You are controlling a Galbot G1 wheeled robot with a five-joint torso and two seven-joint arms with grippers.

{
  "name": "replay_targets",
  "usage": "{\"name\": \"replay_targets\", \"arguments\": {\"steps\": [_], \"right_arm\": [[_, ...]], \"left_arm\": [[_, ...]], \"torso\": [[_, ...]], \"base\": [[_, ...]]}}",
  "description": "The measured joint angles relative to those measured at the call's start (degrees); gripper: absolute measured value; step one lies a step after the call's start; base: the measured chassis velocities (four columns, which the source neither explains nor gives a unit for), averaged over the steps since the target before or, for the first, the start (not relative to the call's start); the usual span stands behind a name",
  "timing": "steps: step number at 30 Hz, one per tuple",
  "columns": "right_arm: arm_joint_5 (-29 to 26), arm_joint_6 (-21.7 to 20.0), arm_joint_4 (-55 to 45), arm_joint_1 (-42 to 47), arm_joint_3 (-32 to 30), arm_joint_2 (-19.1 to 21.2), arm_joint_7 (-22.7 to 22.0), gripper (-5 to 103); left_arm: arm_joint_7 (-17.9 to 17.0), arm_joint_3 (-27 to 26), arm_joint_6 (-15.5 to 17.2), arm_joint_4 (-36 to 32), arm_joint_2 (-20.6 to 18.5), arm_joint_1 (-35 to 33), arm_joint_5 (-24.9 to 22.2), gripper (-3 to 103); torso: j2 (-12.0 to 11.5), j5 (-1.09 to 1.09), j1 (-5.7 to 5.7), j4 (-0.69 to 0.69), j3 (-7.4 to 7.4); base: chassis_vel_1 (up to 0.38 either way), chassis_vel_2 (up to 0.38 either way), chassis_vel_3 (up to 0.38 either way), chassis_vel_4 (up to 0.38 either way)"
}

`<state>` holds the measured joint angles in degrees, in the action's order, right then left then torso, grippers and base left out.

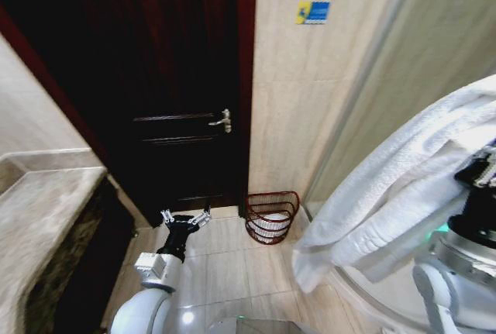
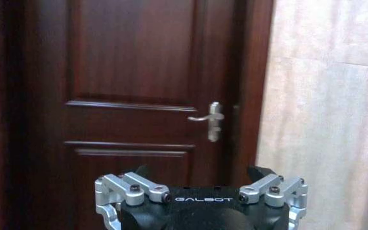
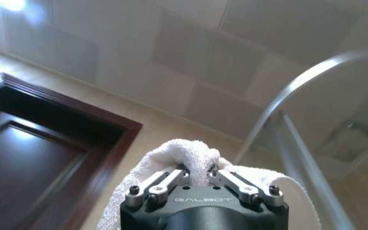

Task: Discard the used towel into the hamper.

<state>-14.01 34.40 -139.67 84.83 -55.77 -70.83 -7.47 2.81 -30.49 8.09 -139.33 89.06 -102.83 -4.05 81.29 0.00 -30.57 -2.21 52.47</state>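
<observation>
A large white towel (image 1: pixel 395 187) hangs in folds at the right of the head view, held up high by my right gripper (image 1: pixel 482 170). In the right wrist view that gripper (image 3: pixel 197 173) is shut on a bunch of the towel (image 3: pixel 190 155). The hamper (image 1: pixel 271 216), a dark reddish-brown wire basket with something white inside, stands on the floor against the wall beside the door. My left gripper (image 1: pixel 185 219) is open and well above the floor, to the left of the hamper. In the left wrist view, its fingers (image 2: pixel 130 189) are spread and face the door.
A dark wooden door (image 1: pixel 167 78) with a metal handle (image 1: pixel 222 122) fills the back. A stone counter (image 1: pixel 43 225) runs along the left. A curved glass shower screen (image 1: pixel 364 94) stands at the right. Tiled floor (image 1: pixel 232 264) lies between me and the hamper.
</observation>
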Motion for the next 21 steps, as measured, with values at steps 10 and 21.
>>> {"name": "replay_targets", "arguments": {"steps": [10, 21], "right_arm": [[-1.27, -0.2, 2.66, -3.31, 0.17, 2.17, 0.86, 11], [-2.7, -2.94, 8.51, -12.36, 1.57, 6.12, 1.14, 11]], "left_arm": [[0.0, 0.0, 0.0, 0.0, 0.0, 0.0, 0.0, 100], [0.0, 0.0, 0.0, 0.0, 0.0, 0.0, 0.0, 100]], "torso": [[0.0, 0.0, 0.0, -0.01, 0.0], [0.0, 0.0, 0.0, 0.0, 0.0]], "base": [[0.121, 0.119, 0.127, 0.124], [0.032, 0.032, 0.026, 0.037]]}}
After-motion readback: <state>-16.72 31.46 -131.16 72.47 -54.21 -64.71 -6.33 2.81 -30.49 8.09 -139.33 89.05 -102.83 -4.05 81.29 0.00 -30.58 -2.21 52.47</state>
